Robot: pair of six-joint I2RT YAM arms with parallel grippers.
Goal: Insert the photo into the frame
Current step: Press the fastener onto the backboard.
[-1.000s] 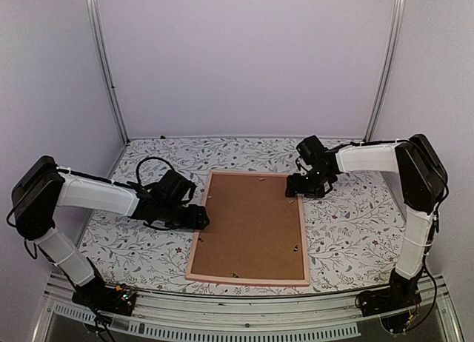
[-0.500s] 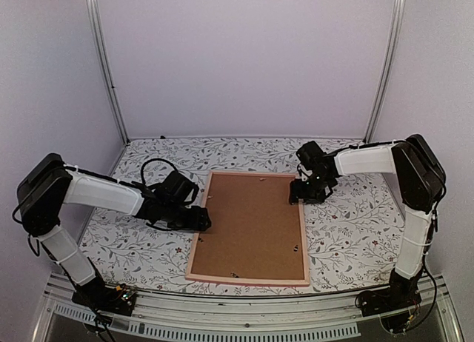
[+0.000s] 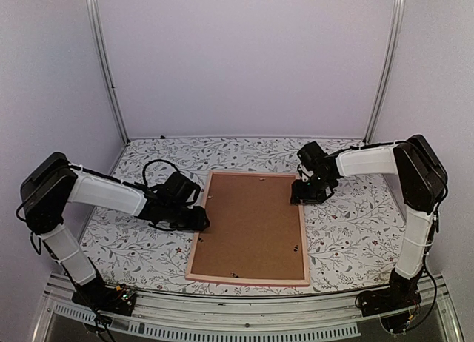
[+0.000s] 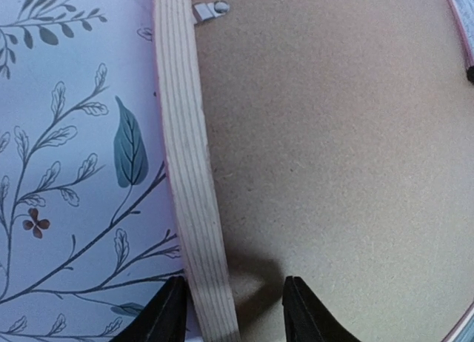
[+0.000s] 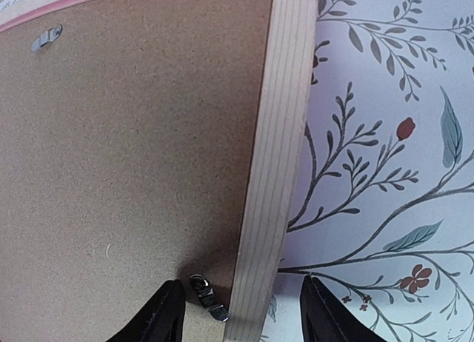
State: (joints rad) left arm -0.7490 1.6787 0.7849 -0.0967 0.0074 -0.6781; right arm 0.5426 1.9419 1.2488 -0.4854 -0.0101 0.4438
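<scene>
The pink-edged frame [image 3: 248, 280] lies face down on the floral cloth, with a brown hardboard backing [image 3: 252, 223] filling it. The photo is hidden. My left gripper [image 3: 200, 222] is low over the frame's left rail [image 4: 185, 157]. It is open [image 4: 233, 312]: one finger sits just outside the rail, the other over the backing [image 4: 333, 149]. My right gripper [image 3: 300, 195] straddles the right rail [image 5: 278, 135] near its far end. It is open [image 5: 241, 312], with one finger over the backing [image 5: 133, 149] and one over the cloth.
Small metal turn clips sit at the backing's edges [image 4: 209, 10] [image 5: 207, 297] [image 5: 46, 37]. The floral cloth [image 3: 355, 231] covers the table on both sides of the frame. White walls and metal posts [image 3: 107, 68] close in the back and sides.
Both grippers have narrowed their jaws around the frame's rails. The right gripper has shifted slightly down and outward onto the right rail. The frame has not moved.
</scene>
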